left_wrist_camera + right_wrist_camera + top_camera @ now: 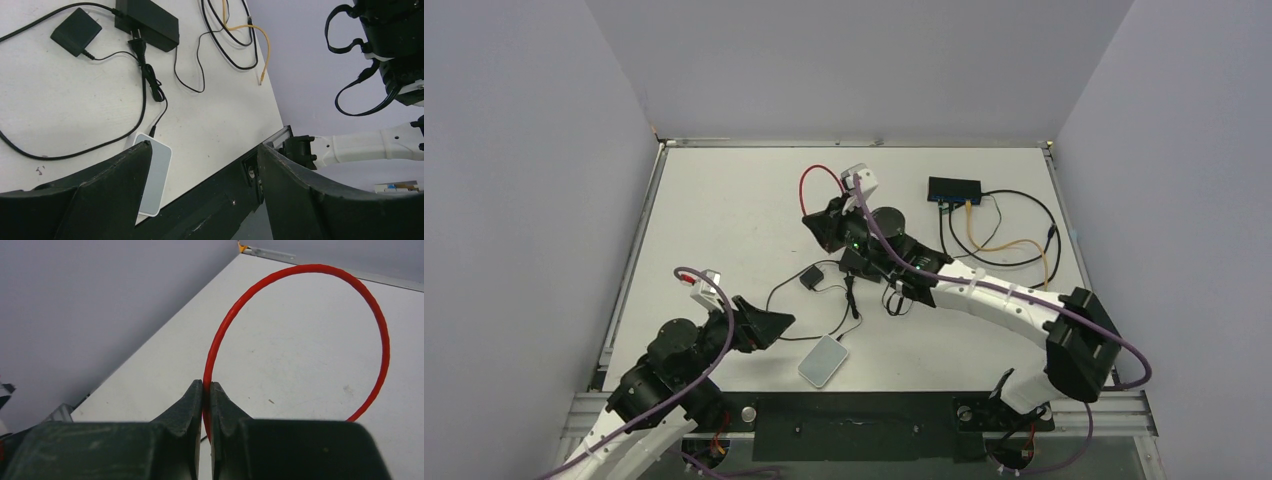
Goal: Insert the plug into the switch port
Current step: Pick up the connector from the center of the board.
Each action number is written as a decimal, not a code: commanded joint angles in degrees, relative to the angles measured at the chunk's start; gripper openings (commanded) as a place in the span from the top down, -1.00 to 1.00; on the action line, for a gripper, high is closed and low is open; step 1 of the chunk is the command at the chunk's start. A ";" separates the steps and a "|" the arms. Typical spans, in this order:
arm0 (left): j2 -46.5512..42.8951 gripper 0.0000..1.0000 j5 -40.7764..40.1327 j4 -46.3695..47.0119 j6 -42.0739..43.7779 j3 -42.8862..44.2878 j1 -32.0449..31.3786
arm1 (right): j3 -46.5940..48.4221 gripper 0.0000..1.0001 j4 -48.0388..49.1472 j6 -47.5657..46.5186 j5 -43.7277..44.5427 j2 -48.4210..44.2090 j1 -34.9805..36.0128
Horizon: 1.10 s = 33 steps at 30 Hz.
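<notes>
Adapter brick (812, 279): small and black; we see it lying flat at mid-table (724, 200).
Grey pad (823, 361): we find it near the front edge, with a thin black lead (159, 117) ending beside it.
Orange cable (1014, 247): we see it loosely looped at far right.

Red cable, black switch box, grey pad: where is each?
red cable (312, 266), right wrist view, top of its loop.
switch box (954, 187), top external view, its black lid.
grey pad (824, 361), top external view, its middle.

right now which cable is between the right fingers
The red cable, pinched between the right fingers; the orange cable and black cables lie untouched on the table.
</notes>
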 commanded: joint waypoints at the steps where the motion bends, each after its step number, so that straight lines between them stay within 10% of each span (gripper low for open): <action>1: 3.14 -0.50 4.42 10.51 2.64 1.86 0.36 | -6.77 1.00 11.19 4.01 -4.53 -7.40 0.04; 15: 13.13 -0.49 16.98 32.36 2.40 -2.26 0.45 | -24.92 1.00 26.76 11.61 -15.50 -25.63 0.86; 33: 20.38 -0.50 20.39 45.32 -0.29 -5.43 0.72 | -27.96 1.00 19.91 7.61 -13.25 -41.23 11.83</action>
